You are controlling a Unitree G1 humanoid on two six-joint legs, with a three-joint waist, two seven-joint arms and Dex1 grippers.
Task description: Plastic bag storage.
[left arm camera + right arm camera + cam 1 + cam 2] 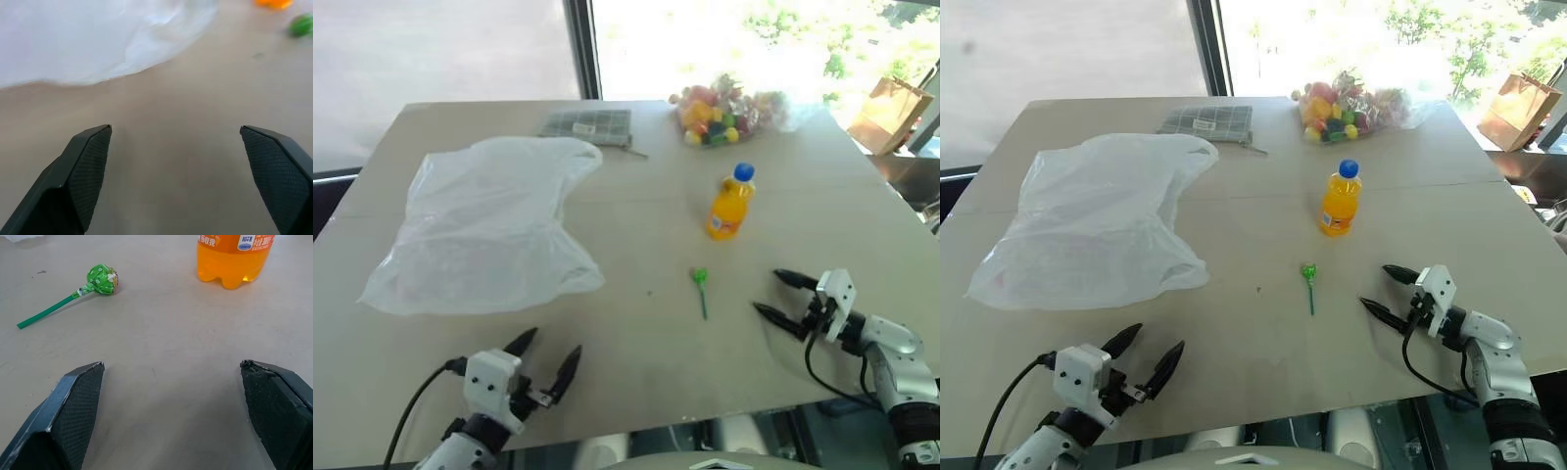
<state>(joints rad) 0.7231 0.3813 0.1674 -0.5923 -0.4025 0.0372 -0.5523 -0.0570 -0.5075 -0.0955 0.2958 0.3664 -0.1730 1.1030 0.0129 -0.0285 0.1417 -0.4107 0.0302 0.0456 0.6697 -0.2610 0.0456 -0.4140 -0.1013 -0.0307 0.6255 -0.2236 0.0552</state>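
Hovering over the near edge of the beige table (636, 235), the left gripper (548, 354) has its two black fingers spread wide with nothing between them, pointing toward the plastic bag. The right gripper (781, 296) sits low over the table's near right part, jaws likewise spread wide and holding nothing, aimed leftward toward a green lollipop (700, 279). In the right wrist view that lollipop (100, 280) lies flat on its green stick, apart from both fingertips.

Just beyond the left gripper, well apart from it, the plastic bag (489, 225) lies spread and crumpled on the table's left half, translucent milky white, its near edge showing in the left wrist view (98, 39).

Farther in, right of centre, an orange drink bottle (731, 202) with a blue cap stands upright. At the far edge lie a grey checked pouch (588, 124), just beyond the bag's far corner, and a clear bag of colourful sweets (720, 111). A brown paper bag (889, 113) stands beyond the table's far right corner.
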